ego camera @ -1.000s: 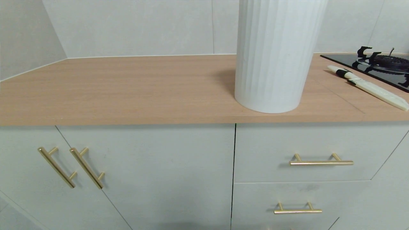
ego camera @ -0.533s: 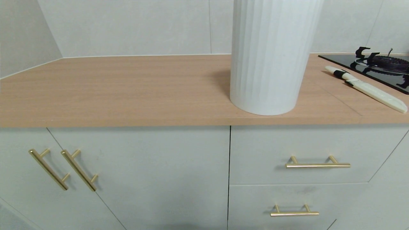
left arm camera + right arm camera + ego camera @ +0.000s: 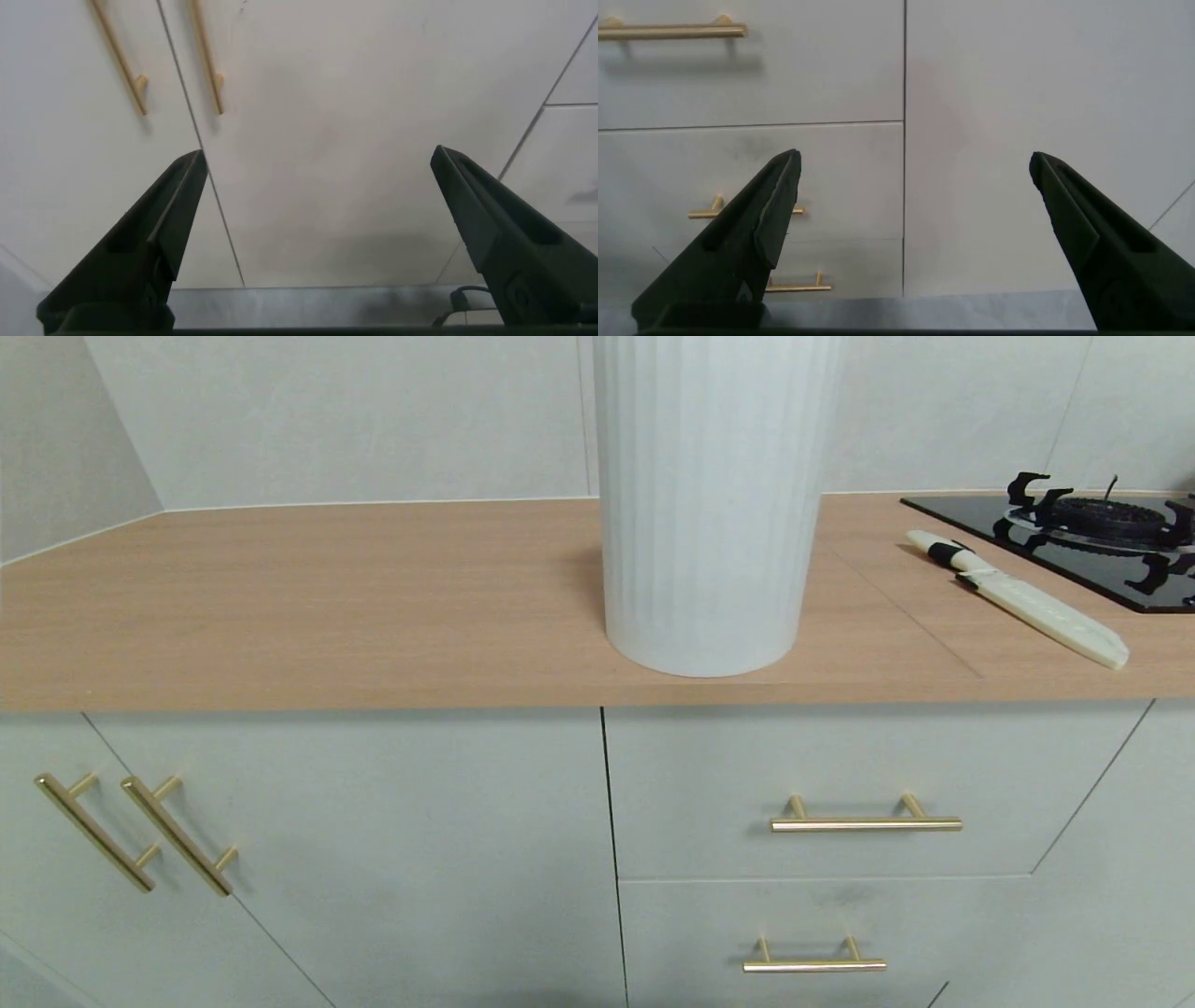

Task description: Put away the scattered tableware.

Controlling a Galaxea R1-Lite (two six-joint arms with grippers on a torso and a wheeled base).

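While left claw (image 3: 318,152) and right claw (image 3: 915,155) gape empty, we judge the knife (image 3: 1022,605) stiff, light; take its handle (image 3: 945,553).

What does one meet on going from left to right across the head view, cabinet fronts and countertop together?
two brass door handles → ribbed white container → knife

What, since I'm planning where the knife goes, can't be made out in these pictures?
White ribbed container: its top is cut off by the head view's upper edge, so its opening and contents are unknown.
Stove: cut off by the head view's right edge.
Upper drawer and lower drawer: shut fronts hide what is inside.
Knife: whether the pale blade is bare or sheathed is too small to tell.
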